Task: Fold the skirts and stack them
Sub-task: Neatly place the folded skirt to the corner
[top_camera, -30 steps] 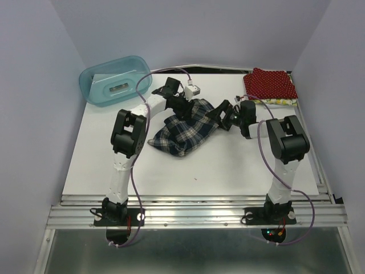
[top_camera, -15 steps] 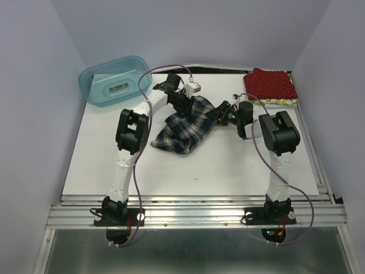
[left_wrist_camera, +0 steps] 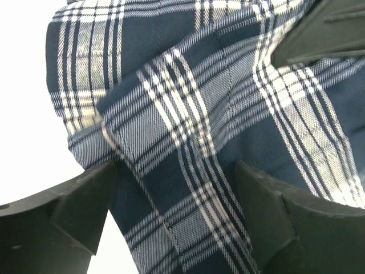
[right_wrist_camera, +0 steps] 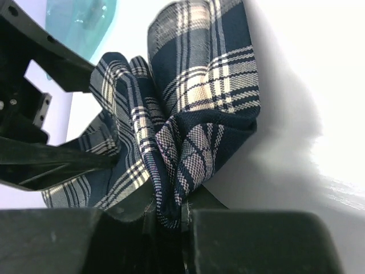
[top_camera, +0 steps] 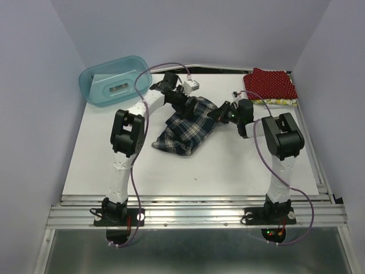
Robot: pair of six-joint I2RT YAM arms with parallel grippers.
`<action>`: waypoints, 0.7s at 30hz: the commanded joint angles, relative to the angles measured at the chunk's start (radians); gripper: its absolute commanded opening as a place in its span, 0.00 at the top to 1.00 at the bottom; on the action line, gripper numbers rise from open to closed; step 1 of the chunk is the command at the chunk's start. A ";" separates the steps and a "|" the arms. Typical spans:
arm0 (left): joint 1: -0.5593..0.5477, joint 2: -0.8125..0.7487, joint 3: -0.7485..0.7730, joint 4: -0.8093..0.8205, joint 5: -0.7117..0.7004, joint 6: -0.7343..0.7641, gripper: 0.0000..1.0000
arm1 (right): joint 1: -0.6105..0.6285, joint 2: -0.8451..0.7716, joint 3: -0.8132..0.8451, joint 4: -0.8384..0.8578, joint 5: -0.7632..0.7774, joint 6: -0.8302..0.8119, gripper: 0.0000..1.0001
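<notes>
- The plaid skirt (top_camera: 183,127) is lying bunched at the centre of the overhead frame, on the white table (top_camera: 228,165). The red skirt (top_camera: 271,84) is sitting folded at upper right on the yellowish skirt (top_camera: 280,101), and the teal tub (top_camera: 111,80) is standing at upper left.
- The right gripper (right_wrist_camera: 169,220) is pinching a thick fold of the plaid cloth at the bottom of its wrist view, its jaws pressed together on what look like several layers.
- The left gripper (left_wrist_camera: 177,211) is standing spread. One of its fingers (left_wrist_camera: 74,208) is showing at lower left and the other at lower right, with a hemmed edge running loose between them.
- Step in hand, as judged: opening the heap out flat before any fold.
- To do it well, the left gripper should be closing on that single hemmed edge rather than on a bundle. Both arms should then be drawing apart low over the table, so the pleats are lying parallel.
- Risk: the multi-layer pinch may be dragging the heap instead of spreading it.
</notes>
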 commanded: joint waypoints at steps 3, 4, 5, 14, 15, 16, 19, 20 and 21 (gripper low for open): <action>0.067 -0.249 0.006 -0.016 0.129 -0.103 0.01 | -0.077 -0.147 0.102 -0.053 0.108 -0.146 0.99; 0.072 -0.266 0.006 -0.027 0.137 -0.103 0.01 | -0.088 -0.149 0.116 -0.056 0.099 -0.147 0.99; 0.075 -0.293 0.007 -0.056 0.132 -0.095 0.01 | -0.098 -0.149 0.132 -0.056 0.091 -0.149 0.99; 0.083 -0.421 -0.143 -0.068 0.152 -0.103 0.01 | -0.230 -0.100 0.361 -0.106 0.082 -0.167 0.99; 0.083 -0.428 -0.158 -0.061 0.155 -0.109 0.01 | -0.243 -0.092 0.384 -0.113 0.076 -0.164 0.99; 0.083 -0.436 -0.174 -0.054 0.158 -0.113 0.01 | -0.253 -0.085 0.428 -0.120 0.066 -0.164 0.99; 0.083 -0.451 -0.218 -0.053 0.176 -0.120 0.01 | -0.288 -0.065 0.511 -0.168 0.050 -0.176 0.99; 0.083 -0.458 -0.243 -0.044 0.184 -0.121 0.01 | -0.304 -0.060 0.527 -0.176 0.048 -0.178 0.99; 0.083 -0.461 -0.250 -0.039 0.184 -0.121 0.01 | -0.304 -0.057 0.544 -0.182 0.046 -0.178 0.99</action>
